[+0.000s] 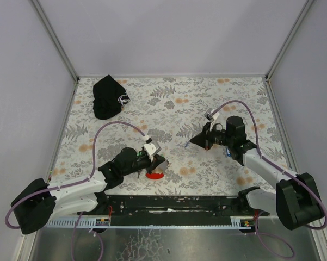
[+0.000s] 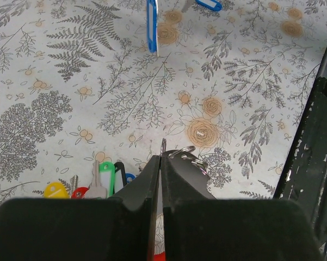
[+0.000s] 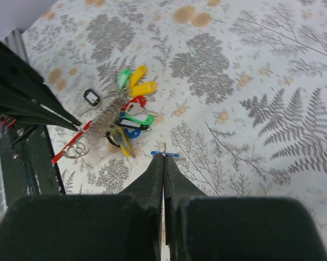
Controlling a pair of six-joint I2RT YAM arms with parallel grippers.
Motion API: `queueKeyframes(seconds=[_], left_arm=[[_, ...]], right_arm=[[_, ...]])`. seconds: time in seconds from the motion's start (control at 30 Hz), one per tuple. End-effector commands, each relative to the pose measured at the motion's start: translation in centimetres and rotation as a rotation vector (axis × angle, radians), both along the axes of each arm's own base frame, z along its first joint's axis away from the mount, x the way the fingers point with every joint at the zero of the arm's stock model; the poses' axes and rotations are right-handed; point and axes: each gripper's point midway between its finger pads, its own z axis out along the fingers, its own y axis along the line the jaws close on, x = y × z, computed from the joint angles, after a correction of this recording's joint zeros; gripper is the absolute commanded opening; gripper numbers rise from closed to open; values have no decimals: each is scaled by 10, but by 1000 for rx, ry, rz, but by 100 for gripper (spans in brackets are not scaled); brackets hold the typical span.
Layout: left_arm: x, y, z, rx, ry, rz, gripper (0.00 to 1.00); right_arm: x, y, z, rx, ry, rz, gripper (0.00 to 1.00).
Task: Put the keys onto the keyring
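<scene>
Slippage looks likeliest: the right hand (image 3: 164, 160) is clamped on a blue-tagged key (image 3: 158, 154) by its thin edge, well apart from the keyring (image 3: 71, 144) pinched in the closed left hand (image 2: 161, 159), near-centre of the bench (image 1: 234, 98) beside the other keys (image 3: 128, 117); any twist could drop it.

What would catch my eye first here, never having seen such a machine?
Probably the bunch of bright-tagged keys on the flowery table, beside the left pincer, which pinches the keyring. The right pincer grips one blue-tagged key, and a black cap lies at the far left corner.
</scene>
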Motion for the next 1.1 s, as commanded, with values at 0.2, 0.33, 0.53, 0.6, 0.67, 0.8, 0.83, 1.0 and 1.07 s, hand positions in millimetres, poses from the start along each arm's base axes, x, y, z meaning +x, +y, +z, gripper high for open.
queueKeyframes(seconds=[0.2,0.33,0.53,0.6,0.67,0.8,0.83,1.0,1.07], left_arm=[[5,-14,26,-40,-125,-58,0],[6,-17,26,-10,-143,-88,0],[-2,-19,22,9,-152,-150,0],[-6,-20,18,16,-148,-175,0],[-9,-23,13,24,-137,-201,0],[-15,-27,2,55,-135,-258,0],[-17,-28,1,56,-144,-273,0],[-24,-28,2,51,-174,-317,0],[-28,-27,4,43,-178,-334,0]], right_arm=[[-19,20,41,73,-248,248,0],[-32,33,35,-14,-338,299,0],[-57,48,21,-113,-434,398,0],[-65,51,16,-128,-426,427,0],[-72,54,12,-153,-426,458,0],[-81,58,1,-208,-423,482,0],[-81,59,-1,-215,-421,482,0],[-89,64,-13,-230,-402,509,0],[-90,67,-16,-237,-403,519,0]])
